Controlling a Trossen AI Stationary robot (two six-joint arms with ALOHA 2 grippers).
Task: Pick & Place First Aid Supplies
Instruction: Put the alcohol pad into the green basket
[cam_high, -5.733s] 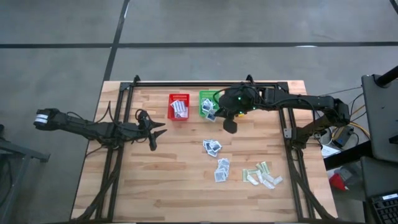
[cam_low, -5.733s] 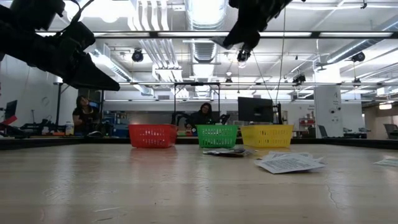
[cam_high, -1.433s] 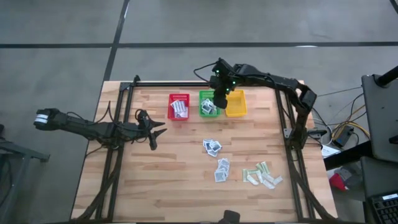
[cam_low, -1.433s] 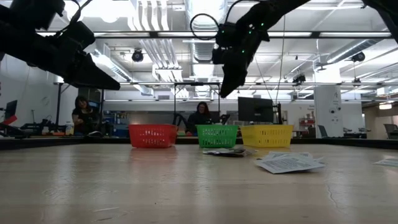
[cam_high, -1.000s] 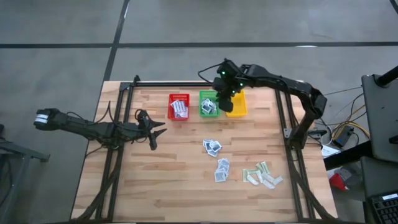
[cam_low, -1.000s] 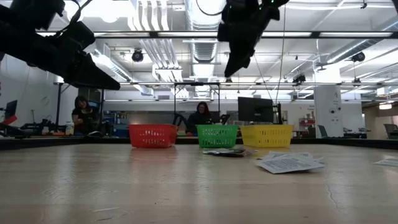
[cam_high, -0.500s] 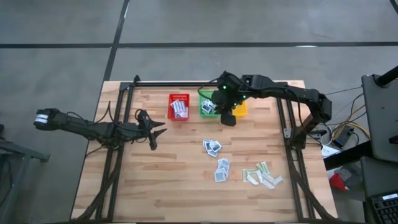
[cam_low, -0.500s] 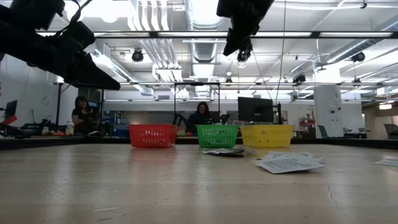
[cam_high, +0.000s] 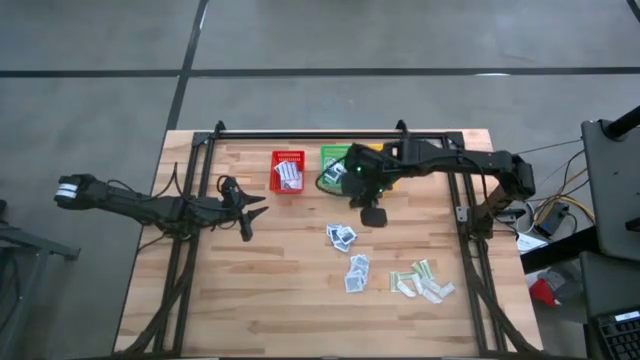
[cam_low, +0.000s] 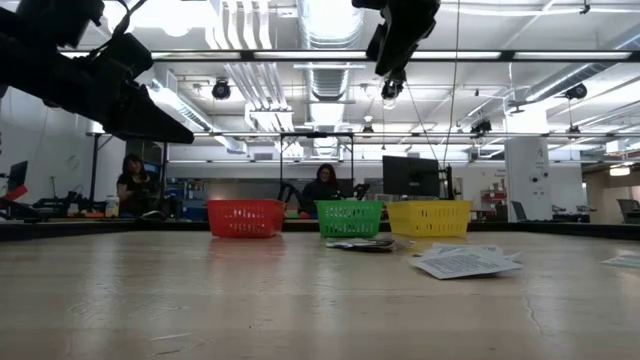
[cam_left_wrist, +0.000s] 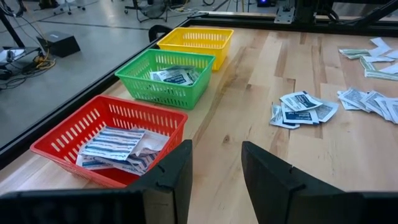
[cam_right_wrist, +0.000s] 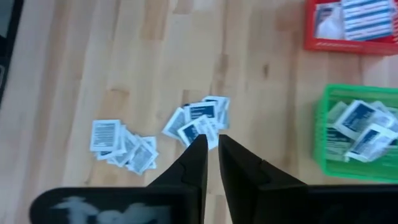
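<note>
Right gripper (cam_high: 374, 215) empty, fingers nearly together mid-frame; I'd spread them before dropping onto the square packets (cam_high: 341, 236) just below.

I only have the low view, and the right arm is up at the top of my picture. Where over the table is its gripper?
Observer: In the high view the right gripper hangs over bare wood, between the green basket and the nearest pile of square packets.
Operator: Is it carrying anything?
Observer: No; the right wrist view shows its jaws almost together with nothing between them.
Operator: What is in the baskets?
Observer: Striped oblong packets in the red basket, square ones in the green; the yellow basket looks empty.
</note>
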